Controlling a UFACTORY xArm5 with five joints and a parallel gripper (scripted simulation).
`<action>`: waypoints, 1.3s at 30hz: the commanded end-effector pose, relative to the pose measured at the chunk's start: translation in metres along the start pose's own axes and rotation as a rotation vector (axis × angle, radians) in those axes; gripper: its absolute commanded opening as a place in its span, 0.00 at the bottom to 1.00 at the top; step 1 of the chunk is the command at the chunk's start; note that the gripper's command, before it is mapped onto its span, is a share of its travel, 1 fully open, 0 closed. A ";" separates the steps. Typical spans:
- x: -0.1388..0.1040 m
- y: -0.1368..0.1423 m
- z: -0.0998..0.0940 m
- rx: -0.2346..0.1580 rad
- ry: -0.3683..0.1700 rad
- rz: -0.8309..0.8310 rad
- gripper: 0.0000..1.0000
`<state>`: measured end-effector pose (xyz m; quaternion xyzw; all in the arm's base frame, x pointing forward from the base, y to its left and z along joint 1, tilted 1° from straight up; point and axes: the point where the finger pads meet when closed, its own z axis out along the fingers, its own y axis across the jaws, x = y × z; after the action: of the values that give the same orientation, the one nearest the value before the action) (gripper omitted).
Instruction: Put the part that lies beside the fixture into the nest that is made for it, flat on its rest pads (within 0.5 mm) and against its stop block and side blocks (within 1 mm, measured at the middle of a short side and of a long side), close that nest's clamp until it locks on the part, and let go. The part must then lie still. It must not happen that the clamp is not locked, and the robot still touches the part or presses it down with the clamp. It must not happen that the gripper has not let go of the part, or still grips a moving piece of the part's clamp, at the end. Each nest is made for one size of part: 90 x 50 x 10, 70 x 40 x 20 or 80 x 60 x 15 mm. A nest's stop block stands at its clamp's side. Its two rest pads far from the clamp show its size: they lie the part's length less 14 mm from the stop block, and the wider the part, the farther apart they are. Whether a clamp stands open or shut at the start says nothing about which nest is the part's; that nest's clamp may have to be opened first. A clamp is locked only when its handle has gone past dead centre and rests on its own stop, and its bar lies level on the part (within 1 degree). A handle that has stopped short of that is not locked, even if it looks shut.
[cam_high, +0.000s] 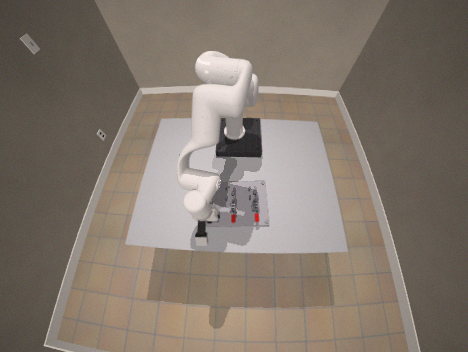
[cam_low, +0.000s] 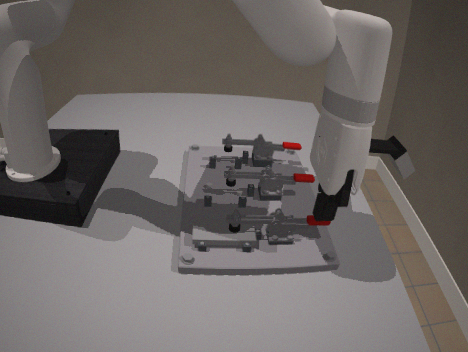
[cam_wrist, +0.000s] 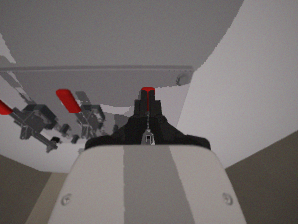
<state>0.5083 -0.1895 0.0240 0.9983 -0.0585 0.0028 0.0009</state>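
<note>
The part (cam_low: 212, 234), a light grey flat block, lies in the nest nearest the exterior camera, its end by the stop block. That nest's clamp bar (cam_low: 250, 219) reaches over it and looks about level, its black pad (cam_low: 234, 228) on or just above the part. The clamp's red handle (cam_low: 321, 221) (cam_wrist: 148, 89) points outward and lies low. My gripper (cam_low: 326, 218) (cam_wrist: 148, 98) is shut with nothing between its fingers; the tips are at the handle, from above. Whether they touch it, and whether the handle rests on its stop, I cannot tell. Small gaps under the part are not visible.
The fixture plate (cam_high: 266, 205) (cam_low: 260, 269) carries two other nests without parts. Their clamps, with the middle red handle (cam_high: 233, 218) (cam_low: 304, 178) (cam_wrist: 68, 101) and the far red handle (cam_high: 257, 218) (cam_low: 292, 146), stand beside my gripper. The robot's black base (cam_high: 239, 150) is behind the fixture.
</note>
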 end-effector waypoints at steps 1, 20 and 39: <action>0.002 0.000 -0.002 -0.001 0.004 0.000 0.00; 0.002 0.000 -0.010 -0.001 0.004 0.000 0.00; 0.002 -0.001 -0.057 -0.001 0.004 0.000 0.00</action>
<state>0.5092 -0.1889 0.0757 0.9983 -0.0585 0.0042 0.0013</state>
